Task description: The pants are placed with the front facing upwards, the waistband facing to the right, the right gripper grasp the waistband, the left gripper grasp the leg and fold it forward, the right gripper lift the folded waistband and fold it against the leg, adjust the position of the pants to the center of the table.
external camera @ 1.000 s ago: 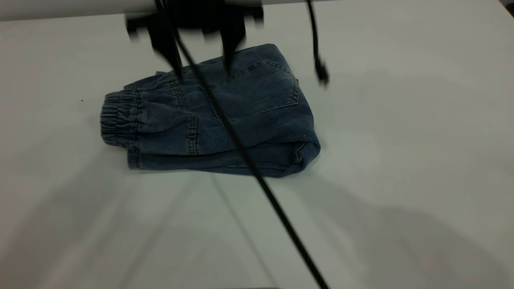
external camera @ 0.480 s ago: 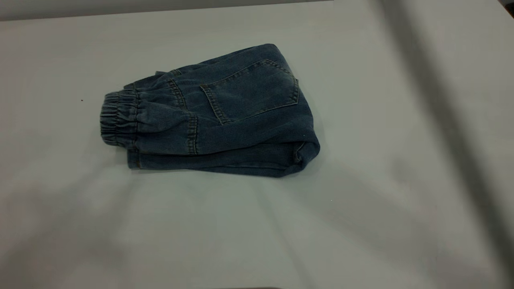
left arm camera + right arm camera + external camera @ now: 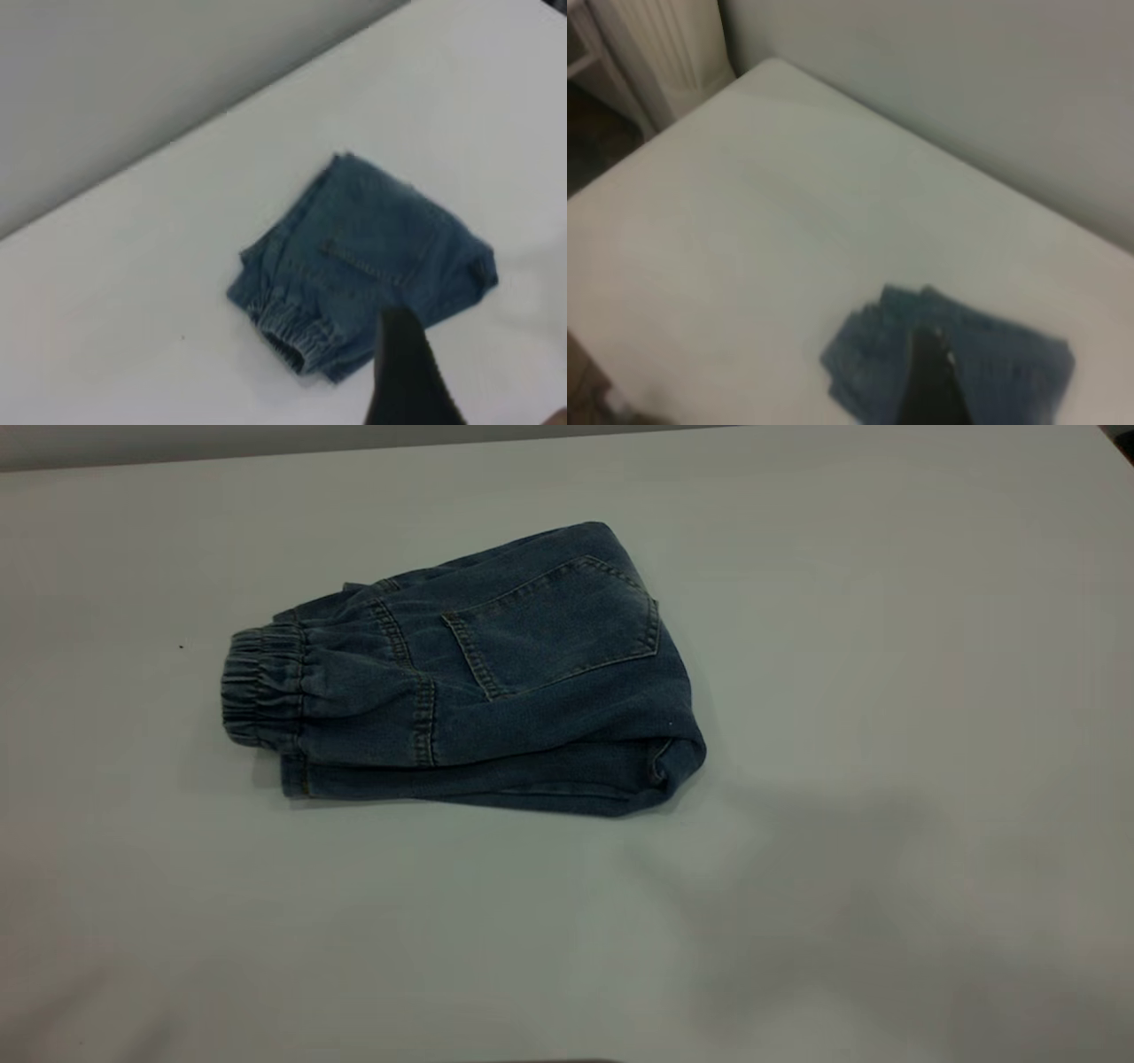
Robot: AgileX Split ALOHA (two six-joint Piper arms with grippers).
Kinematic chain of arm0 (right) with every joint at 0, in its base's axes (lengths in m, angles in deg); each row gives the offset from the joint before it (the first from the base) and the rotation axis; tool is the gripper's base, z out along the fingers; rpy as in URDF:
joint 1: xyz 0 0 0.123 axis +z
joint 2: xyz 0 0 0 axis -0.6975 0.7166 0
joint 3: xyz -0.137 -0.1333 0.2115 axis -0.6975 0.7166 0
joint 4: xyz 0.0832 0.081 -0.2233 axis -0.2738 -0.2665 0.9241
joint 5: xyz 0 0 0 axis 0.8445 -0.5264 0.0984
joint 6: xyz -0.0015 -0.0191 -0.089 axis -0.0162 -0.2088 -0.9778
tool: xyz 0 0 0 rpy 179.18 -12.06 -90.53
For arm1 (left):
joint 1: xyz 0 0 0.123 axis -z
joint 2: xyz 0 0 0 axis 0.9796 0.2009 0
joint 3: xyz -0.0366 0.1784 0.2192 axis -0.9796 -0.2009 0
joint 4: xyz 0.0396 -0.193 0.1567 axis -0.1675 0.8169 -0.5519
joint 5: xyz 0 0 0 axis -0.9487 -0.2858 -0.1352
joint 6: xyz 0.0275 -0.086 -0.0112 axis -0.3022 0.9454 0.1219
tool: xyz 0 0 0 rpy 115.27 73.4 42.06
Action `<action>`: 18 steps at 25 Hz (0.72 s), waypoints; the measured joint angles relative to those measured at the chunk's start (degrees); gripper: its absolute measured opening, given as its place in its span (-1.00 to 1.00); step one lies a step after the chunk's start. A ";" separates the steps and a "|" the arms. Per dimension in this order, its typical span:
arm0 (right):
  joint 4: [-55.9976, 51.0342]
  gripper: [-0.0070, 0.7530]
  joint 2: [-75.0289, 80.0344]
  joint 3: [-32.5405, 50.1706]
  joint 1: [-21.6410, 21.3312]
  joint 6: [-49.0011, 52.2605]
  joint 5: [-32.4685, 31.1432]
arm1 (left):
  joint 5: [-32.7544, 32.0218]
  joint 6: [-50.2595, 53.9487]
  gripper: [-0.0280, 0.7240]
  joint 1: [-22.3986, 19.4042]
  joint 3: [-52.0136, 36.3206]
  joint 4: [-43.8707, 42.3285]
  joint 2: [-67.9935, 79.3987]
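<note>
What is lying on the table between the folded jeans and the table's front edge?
Nothing: in the exterior view only bare table with soft shadows lies in front of the pants.

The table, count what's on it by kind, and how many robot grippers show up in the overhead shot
Folded blue denim pants: 1, lying on the table
Square patch pockets on the upturned side of the pants: 1
Grippers in the exterior view: 0
Total: 1 garment, nothing else on the table

A tapering matte black finger of the left tool (image 3: pixel 409 376); the right tool (image 3: pixel 928 385) shows another dark, blurred wedge.
</note>
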 joint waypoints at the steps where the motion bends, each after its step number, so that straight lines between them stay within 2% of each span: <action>1: 0.00 0.18 -2.65 3.75 0.00 -0.31 0.00 | 0.01 0.48 0.11 0.00 -0.12 -0.13 -0.33; 4: 0.06 0.17 -10.12 16.30 0.00 -1.33 0.05 | 0.01 1.74 0.11 0.00 -3.27 -0.13 -1.65; 10: 0.76 0.06 -22.68 45.03 0.00 -0.90 0.16 | 0.01 2.40 0.11 0.00 -18.42 -0.13 -4.75; 15: 0.83 0.03 -32.37 64.13 0.00 1.09 0.85 | 0.01 3.39 0.11 0.00 -31.97 -0.13 -8.08; 18: 0.70 0.03 -38.73 73.88 0.00 2.75 3.74 | 0.32 3.74 0.11 0.00 -39.18 -0.13 -10.89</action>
